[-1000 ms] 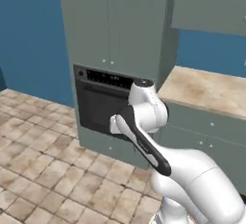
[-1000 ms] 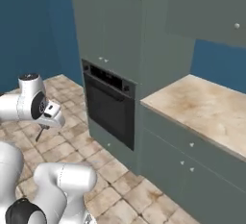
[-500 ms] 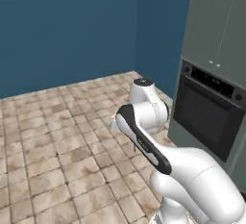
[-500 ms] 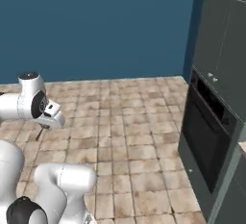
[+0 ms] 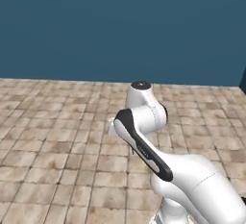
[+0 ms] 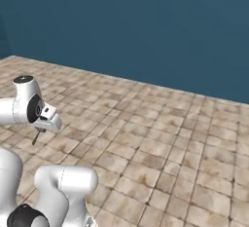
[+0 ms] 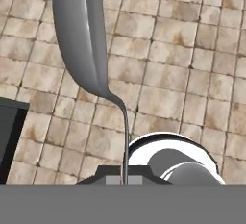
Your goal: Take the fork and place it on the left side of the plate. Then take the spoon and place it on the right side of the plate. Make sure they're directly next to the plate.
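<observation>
Cabinets and oven have swung out of view as the base turns, gripper [image 6: 37,134] clenched on the spoon [image 7: 81,40] bound for the plate.

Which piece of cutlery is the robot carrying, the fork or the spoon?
The spoon: an oval bowl, no tines, with its thin handle pinched in the shut gripper.

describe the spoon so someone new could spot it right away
Start at the white arm over the tiled floor and follow it to its end effector. The spoon juts straight out from it: a thin handle clamped at the tips, widening into a smooth grey oval bowl, no tines.
</observation>
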Robot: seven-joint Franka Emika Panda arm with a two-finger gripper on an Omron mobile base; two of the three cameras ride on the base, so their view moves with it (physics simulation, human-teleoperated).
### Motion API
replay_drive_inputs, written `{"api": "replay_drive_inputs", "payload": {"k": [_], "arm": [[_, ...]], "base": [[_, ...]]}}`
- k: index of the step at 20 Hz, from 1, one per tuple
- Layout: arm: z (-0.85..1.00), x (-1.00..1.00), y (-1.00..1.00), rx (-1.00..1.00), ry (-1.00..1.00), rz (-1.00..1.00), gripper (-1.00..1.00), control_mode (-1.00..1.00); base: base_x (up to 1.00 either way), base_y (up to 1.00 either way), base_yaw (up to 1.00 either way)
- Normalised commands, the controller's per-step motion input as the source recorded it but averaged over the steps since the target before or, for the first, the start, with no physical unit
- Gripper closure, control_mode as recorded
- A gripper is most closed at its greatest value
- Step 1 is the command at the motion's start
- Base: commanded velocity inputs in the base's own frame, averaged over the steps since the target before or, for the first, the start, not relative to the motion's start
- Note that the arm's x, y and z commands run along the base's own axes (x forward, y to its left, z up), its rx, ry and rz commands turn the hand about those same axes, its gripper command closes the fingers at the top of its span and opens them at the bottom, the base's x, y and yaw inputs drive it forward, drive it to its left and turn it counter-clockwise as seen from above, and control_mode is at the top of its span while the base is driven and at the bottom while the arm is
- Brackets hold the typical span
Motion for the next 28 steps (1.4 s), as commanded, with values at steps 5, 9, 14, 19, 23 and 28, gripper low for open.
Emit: {"api": "replay_drive_inputs", "payload": {"k": [5,9,14,19,23,28], "arm": [[0.00,0.00,0.00,0.00,0.00,0.00,1.00,1.00],[0.00,0.00,0.00,0.00,0.00,0.00,1.00,1.00],[0.00,0.00,0.00,0.00,0.00,0.00,1.00,1.00],[0.00,0.00,0.00,0.00,0.00,0.00,1.00,1.00],[0.00,0.00,0.00,0.00,0.00,0.00,1.00,1.00],[0.00,0.00,0.00,0.00,0.00,0.00,1.00,1.00]], "base": [[1.00,-0.11,0.47],[1.00,-0.20,0.37],[1.00,0.00,0.43],[1.00,0.00,0.53],[1.00,0.00,0.54],[1.00,0.00,0.46]]}}
